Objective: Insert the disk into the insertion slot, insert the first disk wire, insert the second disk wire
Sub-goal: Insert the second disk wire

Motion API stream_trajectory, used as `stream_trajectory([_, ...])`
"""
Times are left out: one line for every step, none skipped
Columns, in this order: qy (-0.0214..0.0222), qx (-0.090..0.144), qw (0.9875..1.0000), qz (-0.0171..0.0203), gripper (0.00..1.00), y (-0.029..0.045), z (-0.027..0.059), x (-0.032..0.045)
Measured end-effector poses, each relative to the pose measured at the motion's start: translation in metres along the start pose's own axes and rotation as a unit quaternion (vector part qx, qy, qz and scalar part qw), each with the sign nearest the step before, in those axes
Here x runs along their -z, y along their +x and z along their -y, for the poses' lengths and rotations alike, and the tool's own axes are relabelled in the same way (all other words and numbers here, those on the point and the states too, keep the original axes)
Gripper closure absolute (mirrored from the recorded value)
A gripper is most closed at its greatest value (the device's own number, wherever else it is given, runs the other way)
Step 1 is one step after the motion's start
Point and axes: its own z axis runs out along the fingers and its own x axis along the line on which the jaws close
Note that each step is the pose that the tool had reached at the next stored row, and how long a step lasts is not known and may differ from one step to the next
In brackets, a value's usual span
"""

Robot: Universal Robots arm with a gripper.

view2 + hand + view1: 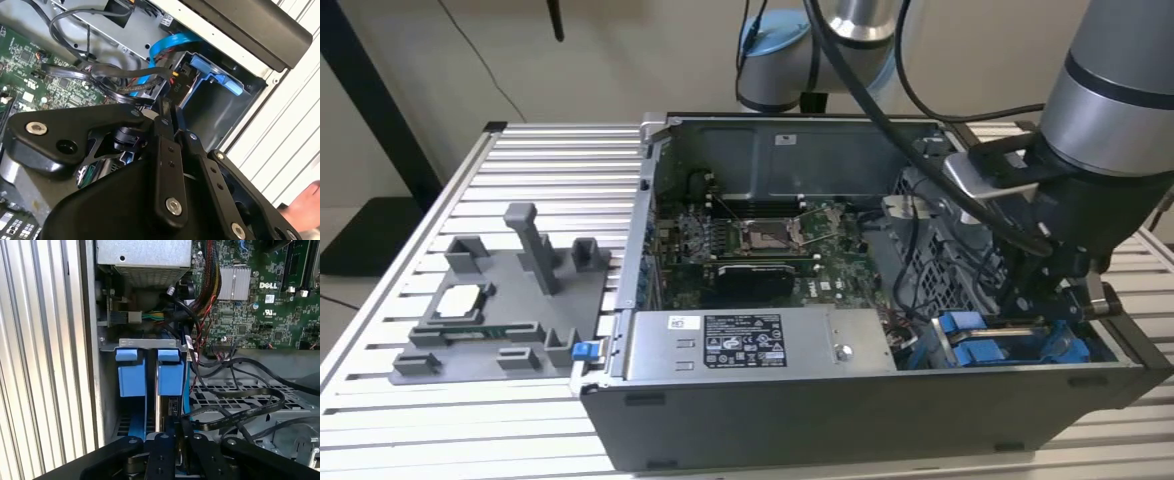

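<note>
In the first wrist view the disk (167,407) stands edge-on in its blue carrier (170,372), inside the grey insertion slot (145,343). A second blue piece (131,375) sits beside it. My gripper (176,421) is at the disk's near edge with its fingers pressed together; I cannot tell whether anything thin lies between them. The second wrist view shows the gripper (167,107) shut, beside the slot's grey wall (220,110) and a blue clip (215,70). In the exterior view the gripper (1027,315) reaches down into the case's front corner by the blue parts (981,350).
Black flat cables (235,412) and a blue cable (170,42) lie loose close to the fingers. The power-supply box (747,345) and the motherboard (761,240) sit inside the case. A grey fixture (507,300) stands on the slatted table. A hand (305,200) is near the case.
</note>
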Motion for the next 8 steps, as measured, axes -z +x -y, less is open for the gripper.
stream_trajectory([0.0000,0.000,1.0000,0.0000,1.00,0.0000,0.0001,-0.0003])
stream_trajectory([0.0000,0.000,1.0000,0.0001,1.00,0.0001,0.0002,-0.0006])
stream_trajectory([0.0000,0.000,1.0000,0.0002,1.00,0.0001,0.0003,-0.0009])
stream_trajectory([0.0000,0.000,1.0000,0.0004,1.00,0.0001,0.0004,-0.0010])
stream_trajectory([0.0000,0.000,1.0000,0.0008,1.00,0.0001,0.0004,-0.0013])
stream_trajectory([0.0001,0.000,1.0000,0.0013,1.00,0.0001,0.0005,-0.0014])
stream_trajectory([0.0001,0.000,1.0000,0.0018,1.00,0.0002,0.0004,-0.0018])
stream_trajectory([0.0001,0.000,1.0000,0.0022,1.00,0.0003,0.0004,-0.0022])
